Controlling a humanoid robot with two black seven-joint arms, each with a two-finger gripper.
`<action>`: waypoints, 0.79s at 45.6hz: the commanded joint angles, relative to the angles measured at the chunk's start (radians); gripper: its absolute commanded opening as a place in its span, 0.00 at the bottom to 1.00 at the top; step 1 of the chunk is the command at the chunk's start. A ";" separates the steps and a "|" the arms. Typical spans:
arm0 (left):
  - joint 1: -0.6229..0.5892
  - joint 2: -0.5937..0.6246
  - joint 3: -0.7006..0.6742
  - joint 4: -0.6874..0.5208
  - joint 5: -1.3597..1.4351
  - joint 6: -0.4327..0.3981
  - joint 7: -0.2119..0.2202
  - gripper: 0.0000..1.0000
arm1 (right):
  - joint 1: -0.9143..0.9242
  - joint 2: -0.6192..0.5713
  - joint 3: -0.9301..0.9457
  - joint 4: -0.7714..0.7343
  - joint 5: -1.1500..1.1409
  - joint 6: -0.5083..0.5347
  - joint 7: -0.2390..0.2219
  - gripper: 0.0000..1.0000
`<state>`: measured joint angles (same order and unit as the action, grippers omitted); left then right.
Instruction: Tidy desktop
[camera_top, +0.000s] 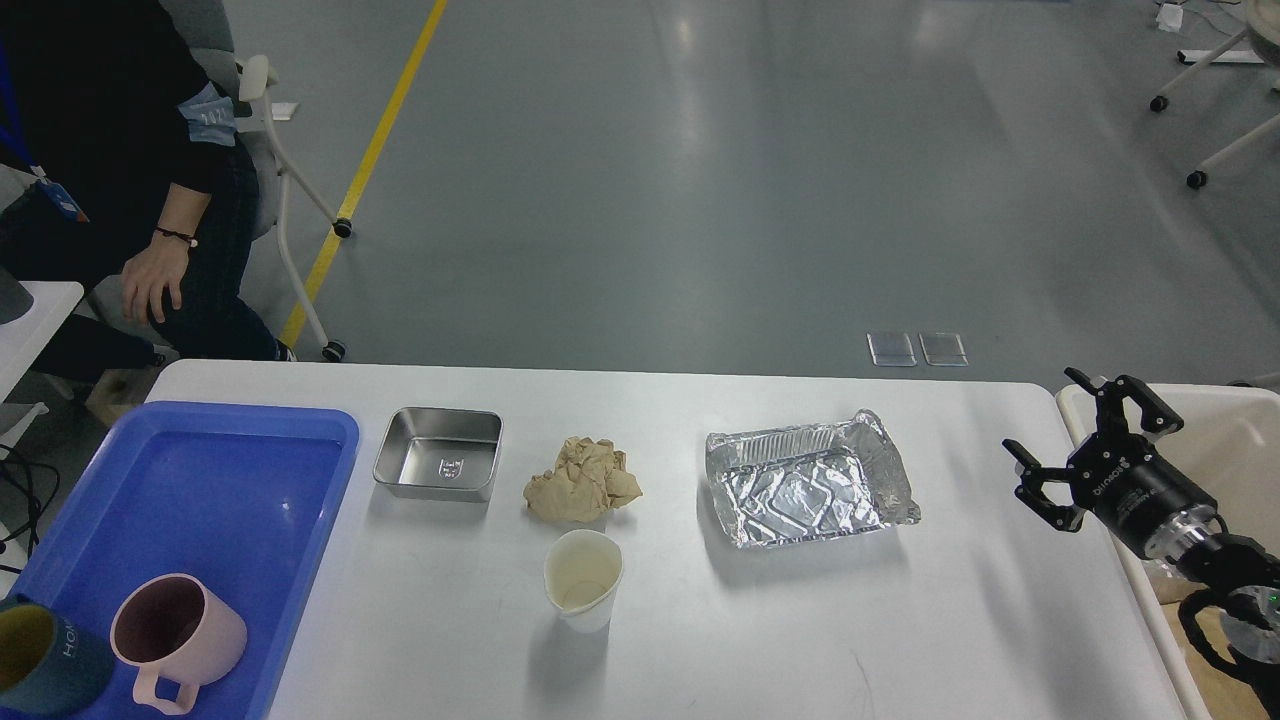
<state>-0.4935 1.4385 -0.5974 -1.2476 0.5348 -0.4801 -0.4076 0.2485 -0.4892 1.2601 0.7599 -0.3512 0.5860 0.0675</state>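
The white tabletop (700, 640) fills the foreground. On it, left to right: blue tray (200, 480), steel pan (438, 466), crumpled paper (583, 480), paper cup (583, 578), foil tray (806, 490). The right claw (1070, 450) hovers wide open and empty over its right edge.

Head view looks forward and down over the desktop (700, 640).

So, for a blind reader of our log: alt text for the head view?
A white desktop holds a steel dish, crumpled paper, paper cup and foil tray. The right gripper hovers open at its right edge.
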 joint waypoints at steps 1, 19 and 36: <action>0.000 0.013 0.011 -0.001 0.001 -0.014 -0.007 0.97 | 0.002 0.000 0.001 -0.002 0.000 0.001 0.000 1.00; -0.004 0.010 0.011 0.023 0.017 -0.031 -0.146 0.97 | 0.002 0.000 0.001 -0.010 0.000 0.001 0.000 1.00; -0.059 0.005 0.004 0.019 0.017 -0.046 0.188 0.99 | 0.002 0.003 0.001 -0.010 0.000 0.001 0.002 1.00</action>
<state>-0.5281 1.4410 -0.5948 -1.2245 0.5545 -0.5167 -0.3255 0.2487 -0.4865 1.2610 0.7501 -0.3512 0.5875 0.0691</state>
